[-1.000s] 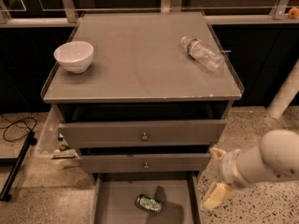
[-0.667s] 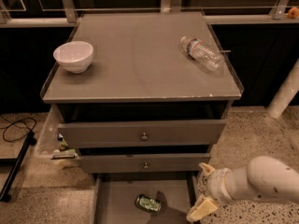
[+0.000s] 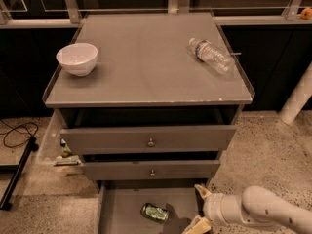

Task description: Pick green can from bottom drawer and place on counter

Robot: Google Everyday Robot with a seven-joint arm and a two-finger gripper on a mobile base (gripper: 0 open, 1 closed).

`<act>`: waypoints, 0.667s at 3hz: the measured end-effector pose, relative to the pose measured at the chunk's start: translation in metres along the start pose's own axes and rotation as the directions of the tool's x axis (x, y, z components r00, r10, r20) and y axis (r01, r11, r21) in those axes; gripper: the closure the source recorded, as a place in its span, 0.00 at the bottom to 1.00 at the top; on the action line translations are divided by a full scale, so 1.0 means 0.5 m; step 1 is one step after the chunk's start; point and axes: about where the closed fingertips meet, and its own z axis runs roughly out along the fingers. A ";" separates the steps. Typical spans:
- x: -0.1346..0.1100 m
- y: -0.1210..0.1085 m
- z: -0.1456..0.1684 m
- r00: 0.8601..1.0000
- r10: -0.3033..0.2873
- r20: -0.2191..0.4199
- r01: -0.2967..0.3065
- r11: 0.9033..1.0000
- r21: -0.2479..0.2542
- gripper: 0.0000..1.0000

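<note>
A mobile robot's tool (image 3: pixel 200 208) hovers at the open edge of the bottom drawer (image 3: pixel 122 208), its two pale, wedge-shaped fingers (image 3: pixel 203 191) spread wide and holding nothing, with the green can (image 3: pixel 155 212) lying on its side just beside the tool, on the side the open fingers face. The step in hand appears to be the approach for the pick: the can is not yet gripped and sits apart from both fingers on the drawer's flat, matte grey floor. The next move would seem to call for bringing the tool in over the can so that the fingers straddle its rounded body before closing; the can's shiny metal skin and curved sides could let it roll or slip. The white, smooth-shelled arm (image 3: pixel 263 211) reaches in from behind the tool. Well above and beyond the tool, past two shut grey drawer fronts with small round knobs (image 3: pixel 151 142), lies the broad grey tabletop (image 3: pixel 146 62) where the can is to go, carrying a glossy white bowl (image 3: pixel 77 58) and a clear, ribbed plastic water bottle (image 3: pixel 212 56) lying on its side.
</note>
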 end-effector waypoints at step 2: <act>0.086 -0.018 0.086 0.997 0.049 -0.056 -0.051 0.998 -0.038 0.00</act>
